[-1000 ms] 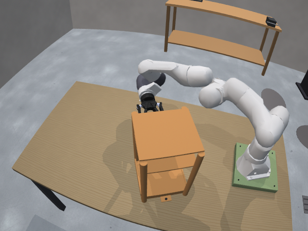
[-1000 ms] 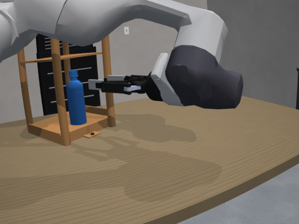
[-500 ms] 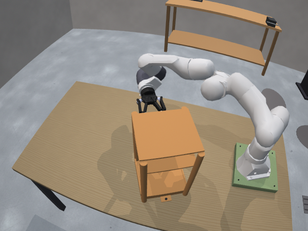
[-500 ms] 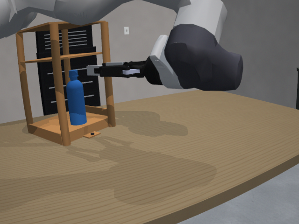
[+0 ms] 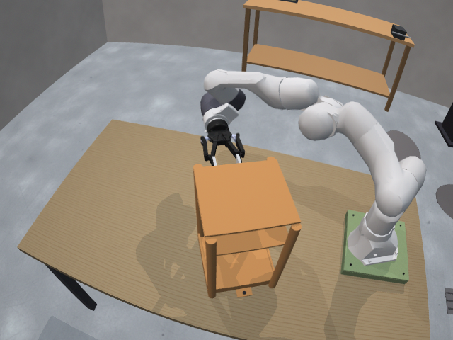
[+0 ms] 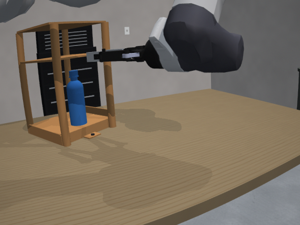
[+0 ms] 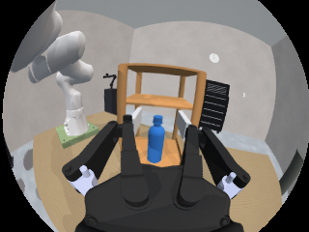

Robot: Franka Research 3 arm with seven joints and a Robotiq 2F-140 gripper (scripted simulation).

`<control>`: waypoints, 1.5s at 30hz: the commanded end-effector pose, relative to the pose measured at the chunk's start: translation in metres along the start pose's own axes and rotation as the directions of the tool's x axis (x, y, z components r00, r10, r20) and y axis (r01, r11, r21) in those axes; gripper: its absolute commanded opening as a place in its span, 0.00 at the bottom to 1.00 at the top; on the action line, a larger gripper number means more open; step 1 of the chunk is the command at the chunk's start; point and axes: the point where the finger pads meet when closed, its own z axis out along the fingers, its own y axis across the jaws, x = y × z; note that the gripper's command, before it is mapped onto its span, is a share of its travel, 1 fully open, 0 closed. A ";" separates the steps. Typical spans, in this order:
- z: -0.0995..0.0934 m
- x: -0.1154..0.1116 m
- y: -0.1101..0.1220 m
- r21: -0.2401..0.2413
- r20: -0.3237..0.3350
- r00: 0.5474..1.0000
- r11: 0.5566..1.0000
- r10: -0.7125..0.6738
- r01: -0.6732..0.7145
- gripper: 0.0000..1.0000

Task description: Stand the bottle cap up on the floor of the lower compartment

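Note:
The blue bottle (image 6: pixel 76 101) stands cap up on the floor of the lower compartment of the wooden shelving unit (image 6: pixel 62 83). It looks upright, with its base behind the front lip. My gripper (image 6: pixel 90 56) is outside the unit on its front side, level with the middle shelf and above the bottle's cap. Its fingers are partly apart with nothing between them. In the wrist view the bottle (image 7: pixel 154 143) shows at a distance between the fingers of the gripper (image 7: pixel 157 123), inside the unit (image 7: pixel 164 106). In the top view the unit's top shelf (image 5: pixel 241 193) hides the bottle, and the gripper (image 5: pixel 224 161) is just behind the unit's far edge.
The arm's green base plate (image 5: pixel 374 248) sits on the table right of the unit. A small tab (image 6: pixel 92 134) fixes the unit to the table. A large wooden rack (image 5: pixel 321 54) stands on the floor beyond the table.

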 end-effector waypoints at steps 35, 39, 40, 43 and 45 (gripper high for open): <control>0.000 0.010 0.001 -0.003 -0.006 1.000 1.000 0.011 -0.011 1.00; 0.000 0.010 0.001 -0.003 -0.006 1.000 1.000 0.011 -0.011 1.00; 0.000 0.010 0.001 -0.003 -0.006 1.000 1.000 0.011 -0.011 1.00; 0.000 0.010 0.001 -0.003 -0.006 1.000 1.000 0.011 -0.011 1.00; 0.000 0.010 0.001 -0.003 -0.006 1.000 1.000 0.011 -0.011 1.00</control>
